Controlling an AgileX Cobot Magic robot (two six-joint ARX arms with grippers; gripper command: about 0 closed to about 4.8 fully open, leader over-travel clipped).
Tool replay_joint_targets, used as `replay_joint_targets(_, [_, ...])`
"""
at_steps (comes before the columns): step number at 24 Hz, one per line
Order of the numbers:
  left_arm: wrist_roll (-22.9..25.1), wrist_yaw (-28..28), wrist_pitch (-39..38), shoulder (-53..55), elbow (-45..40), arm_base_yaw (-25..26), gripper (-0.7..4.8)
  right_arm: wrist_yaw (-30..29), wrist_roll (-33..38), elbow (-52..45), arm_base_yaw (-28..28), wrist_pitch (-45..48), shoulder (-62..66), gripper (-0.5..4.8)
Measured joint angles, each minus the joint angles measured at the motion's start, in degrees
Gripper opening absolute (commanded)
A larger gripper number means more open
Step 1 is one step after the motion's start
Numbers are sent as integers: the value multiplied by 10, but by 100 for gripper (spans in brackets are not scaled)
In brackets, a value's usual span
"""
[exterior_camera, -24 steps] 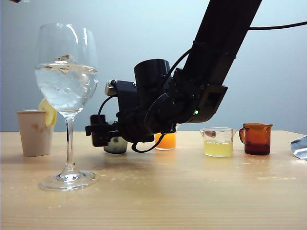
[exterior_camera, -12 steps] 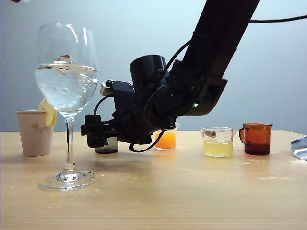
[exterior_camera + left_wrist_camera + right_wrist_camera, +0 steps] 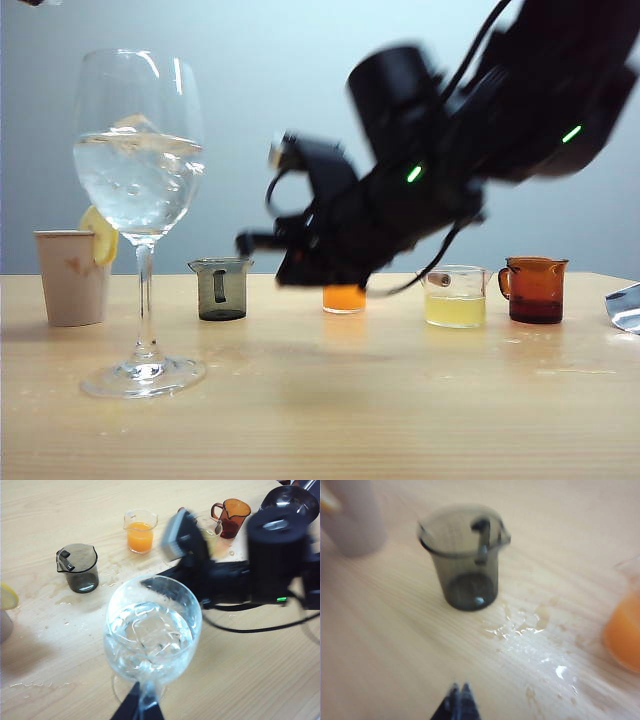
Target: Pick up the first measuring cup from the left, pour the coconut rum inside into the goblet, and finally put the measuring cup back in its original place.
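Note:
The first measuring cup [image 3: 221,290], smoky grey with a side handle, stands upright on the table right of the goblet [image 3: 139,170] and looks empty [image 3: 465,555]. The goblet [image 3: 152,630] holds ice and clear liquid; I cannot tell whether this is the coconut rum. My right gripper [image 3: 246,241] hangs blurred in the air above and right of the cup, shut on nothing [image 3: 459,695]. My left gripper [image 3: 143,707] is shut and overlaps the goblet's foot in its wrist view. The exterior view shows nothing gripping the stem.
A paper cup [image 3: 72,277] with a lemon slice stands far left. Right of the grey cup stand an orange-filled cup [image 3: 344,298], a pale yellow one [image 3: 455,297] and an amber one [image 3: 535,290]. A wet spill [image 3: 520,625] lies beside the grey cup. A metal scoop sits at the right edge.
The right gripper let go of the grey cup, which now stands free on the table. The arm has risen and pulled back to the right, and its jaws have shut.

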Motion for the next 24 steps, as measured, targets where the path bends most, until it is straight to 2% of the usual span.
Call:
replay_joint_targets(2, [0, 0, 0, 0, 0, 0, -3, -26, 1, -49, 0, -67, -128, -2])
replay_joint_targets(4, [0, 0, 0, 0, 0, 0, -3, -28, 1, -51, 0, -138, -201, -2])
replay_joint_targets(5, [0, 0, 0, 0, 0, 0, -3, -28, 0, -52, -1, -216, -266, -2])
replay_joint_targets(7, [0, 0, 0, 0, 0, 0, -3, -29, -5, -52, -8, -307, -367, -2])
replay_joint_targets(13, [0, 0, 0, 0, 0, 0, -3, -42, -18, -64, -38, -452, -546, -2])
replay_joint_targets(17, [0, 1, -2, -9, 0, 10, -3, -56, -20, -125, -66, -517, -692, -2])
replay_joint_targets(21, [1, 30, 3, -41, -7, 60, -3, -47, -14, -183, -77, -538, -807, -2])
replay_joint_targets(24, [1, 50, 6, -99, -43, 153, -3, 18, 8, -258, -81, -533, -932, -1])
